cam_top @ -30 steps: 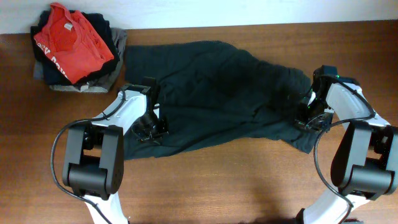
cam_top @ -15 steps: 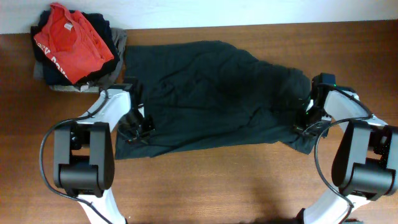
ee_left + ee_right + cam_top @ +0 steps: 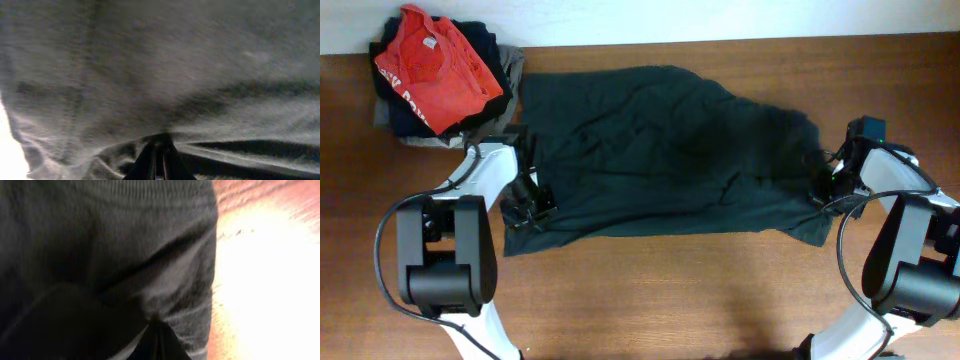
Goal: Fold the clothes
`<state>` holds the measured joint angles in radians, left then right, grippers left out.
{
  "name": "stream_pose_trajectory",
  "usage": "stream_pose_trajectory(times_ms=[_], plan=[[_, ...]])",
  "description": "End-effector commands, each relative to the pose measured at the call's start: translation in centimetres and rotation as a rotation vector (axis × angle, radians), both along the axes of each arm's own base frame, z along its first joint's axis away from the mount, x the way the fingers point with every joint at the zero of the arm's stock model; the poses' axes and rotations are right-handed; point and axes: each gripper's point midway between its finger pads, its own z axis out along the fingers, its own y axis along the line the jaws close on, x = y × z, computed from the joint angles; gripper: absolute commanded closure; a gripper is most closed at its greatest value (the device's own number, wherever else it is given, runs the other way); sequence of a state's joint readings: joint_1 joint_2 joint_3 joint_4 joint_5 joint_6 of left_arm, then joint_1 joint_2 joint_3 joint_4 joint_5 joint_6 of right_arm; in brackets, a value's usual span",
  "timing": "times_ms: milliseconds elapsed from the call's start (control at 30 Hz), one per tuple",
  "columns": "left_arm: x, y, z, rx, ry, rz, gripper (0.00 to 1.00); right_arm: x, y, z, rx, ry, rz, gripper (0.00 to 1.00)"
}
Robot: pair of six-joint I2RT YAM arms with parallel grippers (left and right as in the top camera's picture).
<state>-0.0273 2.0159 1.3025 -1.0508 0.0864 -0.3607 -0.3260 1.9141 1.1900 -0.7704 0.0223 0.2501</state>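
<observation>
The dark charcoal-navy garment [image 3: 660, 150] lies spread and wrinkled across the wooden table [image 3: 650, 290] in the overhead view. My left gripper [image 3: 527, 203] is shut on its lower left edge. In the left wrist view the closed fingertips [image 3: 159, 145] pinch the cloth [image 3: 165, 70], with folds radiating from them. My right gripper [image 3: 823, 187] is shut on the garment's right edge. In the right wrist view the closed fingertips [image 3: 159, 330] pinch the dark cloth [image 3: 110, 255], with bright table [image 3: 270, 280] to the right.
A pile of folded clothes with a red T-shirt [image 3: 435, 70] on top sits at the table's back left corner, just left of the garment. A white wall runs along the table's far edge.
Both grippers have moved outward, the left one to the left and the right one to the right. The garment is stretched wider and flatter between them.
</observation>
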Motion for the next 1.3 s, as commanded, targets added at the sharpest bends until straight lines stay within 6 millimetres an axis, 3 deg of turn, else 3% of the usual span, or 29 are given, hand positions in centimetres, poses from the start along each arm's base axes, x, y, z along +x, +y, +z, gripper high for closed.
stream_pose_trajectory(times_ms=[0,267,400,567,667,700,767,833,900,933,1033,1133,1267], plan=[[-0.1,4.4,-1.1,0.157,0.015,0.038,0.92,-0.2,-1.5,0.2,-0.072,0.003,-0.009,0.95],[2.2,6.5,0.7,0.172,-0.042,0.094,0.94,1.0,-2.9,2.2,-0.133,-0.012,-0.016,0.95],[3.2,8.3,3.5,0.279,-0.052,0.122,0.98,1.7,-3.1,3.4,-0.136,-0.022,-0.017,0.95],[3.3,8.5,7.1,0.303,-0.038,0.150,0.96,1.8,-3.1,4.2,-0.131,-0.014,-0.017,0.96],[3.0,8.5,9.0,0.304,-0.032,0.156,0.94,1.9,-2.6,4.8,-0.098,-0.010,-0.012,0.79],[2.7,8.5,9.7,0.306,-0.027,0.164,0.94,1.9,-2.2,5.0,-0.075,-0.013,-0.010,0.68],[1.8,8.4,11.0,0.309,-0.008,0.178,0.93,2.1,-1.4,5.5,-0.024,-0.017,-0.005,0.36],[0.5,8.1,12.0,0.308,0.023,0.210,0.90,2.2,-0.4,6.2,0.034,-0.020,-0.001,0.24],[-0.9,7.4,12.8,0.271,0.064,0.217,0.83,2.6,0.6,6.7,0.095,-0.038,0.004,0.16],[-1.4,7.0,13.0,0.253,0.082,0.219,0.73,2.8,1.1,6.8,0.122,-0.049,0.007,0.12],[-2.5,5.8,13.0,0.200,0.133,0.216,0.22,3.4,2.2,7.0,0.188,-0.080,0.014,0.06],[-3.3,4.4,12.3,0.153,0.169,0.214,0.18,3.4,2.3,7.1,0.193,-0.083,0.015,0.04],[-3.3,1.7,9.5,0.049,0.155,0.212,0.18,3.4,2.3,7.1,0.192,-0.082,0.019,0.01]])
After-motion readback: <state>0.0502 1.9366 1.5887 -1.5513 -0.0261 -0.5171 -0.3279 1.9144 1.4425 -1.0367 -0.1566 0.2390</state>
